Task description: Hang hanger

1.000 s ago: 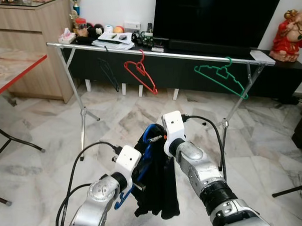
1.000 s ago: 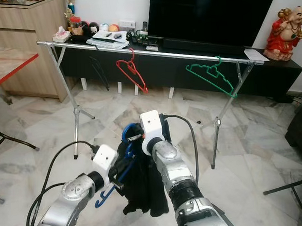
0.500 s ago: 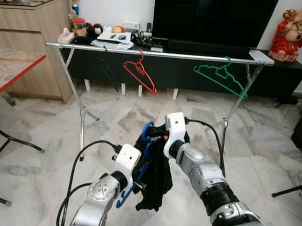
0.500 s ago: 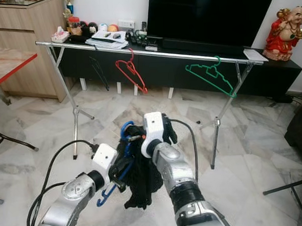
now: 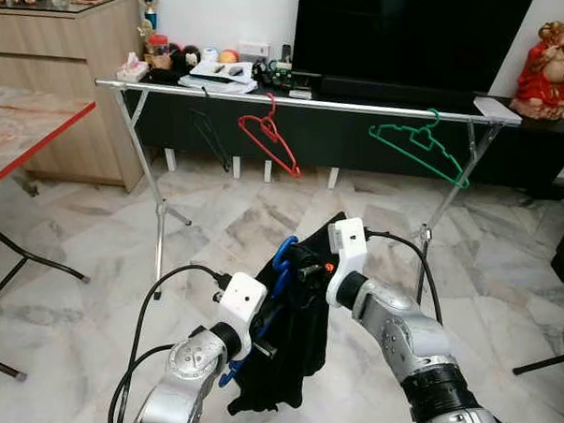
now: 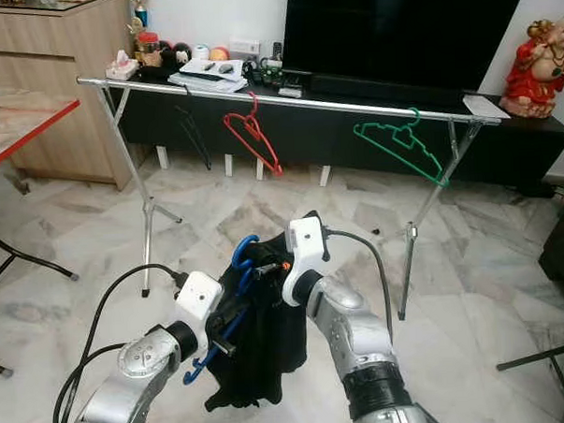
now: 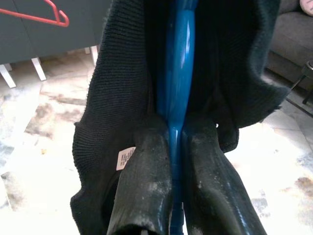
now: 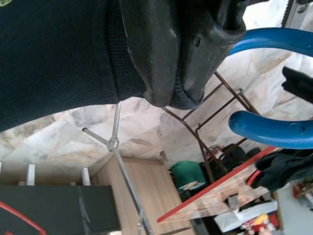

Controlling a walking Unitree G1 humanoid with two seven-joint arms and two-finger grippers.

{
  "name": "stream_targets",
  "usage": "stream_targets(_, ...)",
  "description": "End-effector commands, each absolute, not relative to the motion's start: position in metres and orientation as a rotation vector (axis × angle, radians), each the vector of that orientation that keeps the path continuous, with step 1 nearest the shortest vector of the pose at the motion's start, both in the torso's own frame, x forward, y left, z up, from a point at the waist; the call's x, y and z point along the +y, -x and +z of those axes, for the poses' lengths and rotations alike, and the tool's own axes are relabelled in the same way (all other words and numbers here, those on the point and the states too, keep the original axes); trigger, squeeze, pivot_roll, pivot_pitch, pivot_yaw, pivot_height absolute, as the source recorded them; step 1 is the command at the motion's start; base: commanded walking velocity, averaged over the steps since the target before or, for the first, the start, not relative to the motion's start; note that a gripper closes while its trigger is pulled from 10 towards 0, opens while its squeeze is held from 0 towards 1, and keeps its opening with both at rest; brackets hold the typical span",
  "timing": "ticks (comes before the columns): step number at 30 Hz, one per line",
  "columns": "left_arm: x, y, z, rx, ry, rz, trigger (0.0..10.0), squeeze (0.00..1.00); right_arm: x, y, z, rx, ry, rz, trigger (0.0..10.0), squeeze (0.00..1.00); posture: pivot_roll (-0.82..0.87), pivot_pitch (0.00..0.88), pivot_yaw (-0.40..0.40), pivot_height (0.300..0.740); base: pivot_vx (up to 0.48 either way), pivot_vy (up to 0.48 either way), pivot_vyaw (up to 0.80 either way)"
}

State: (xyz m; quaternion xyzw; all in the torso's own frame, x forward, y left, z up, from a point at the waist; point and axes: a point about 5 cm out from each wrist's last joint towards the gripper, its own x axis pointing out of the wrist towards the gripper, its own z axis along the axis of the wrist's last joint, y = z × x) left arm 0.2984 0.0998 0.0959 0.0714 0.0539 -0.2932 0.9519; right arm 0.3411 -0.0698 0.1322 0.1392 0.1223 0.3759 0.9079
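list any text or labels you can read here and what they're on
No text can be read.
Tag on the black garment: print on it, too small and blurred to read.
Papers on the TV bench: too far to read.
Left pincer is shut on the blue hanger; no marking on either.

Left gripper [image 7: 175,142] pinches blue hanger [image 7: 177,83] under black garment [image 7: 122,98]
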Motion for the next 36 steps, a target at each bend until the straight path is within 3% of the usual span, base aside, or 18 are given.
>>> stream_targets(1, 0.097, -0.303, 0.104, 0.074, -0.124, -0.592, 10.0, 0.00, -0.053, -0.330, 0.130, 0.268, -0.262, 0.906, 10.0, 0.00, 0.13, 0.000, -0.136, 0.740, 0.000, 0.000, 0.00)
stream_targets(6, 0.102, -0.301, 0.102, 0.081, -0.130, -0.580, 10.0, 0.00, -0.083, -0.340, 0.131, 0.262, -0.203, 0.828, 10.0, 0.00, 0.13, 0.000, -0.134, 0.740, 0.000, 0.000, 0.00)
stream_targets(20, 0.102, -0.301, 0.100, 0.089, -0.141, -0.595, 10.0, 0.00, -0.124, -0.346, 0.140, 0.216, -0.081, 0.818, 10.0, 0.00, 0.13, 0.000, -0.128, 0.740, 0.000, 0.000, 0.00)
stream_targets(28, 0.096, -0.300, 0.099, 0.093, -0.135, -0.628, 10.0, 0.00, -0.095, -0.332, 0.141, 0.170, -0.125, 0.982, 10.0, 0.00, 0.13, 0.000, -0.126, 0.740, 0.000, 0.000, 0.00)
stream_targets(36, 0.095, -0.299, 0.099, 0.098, -0.126, -0.629, 10.0, 0.00, -0.087, -0.322, 0.145, 0.141, -0.127, 1.075, 10.0, 0.00, 0.13, 0.000, -0.129, 0.740, 0.000, 0.000, 0.00)
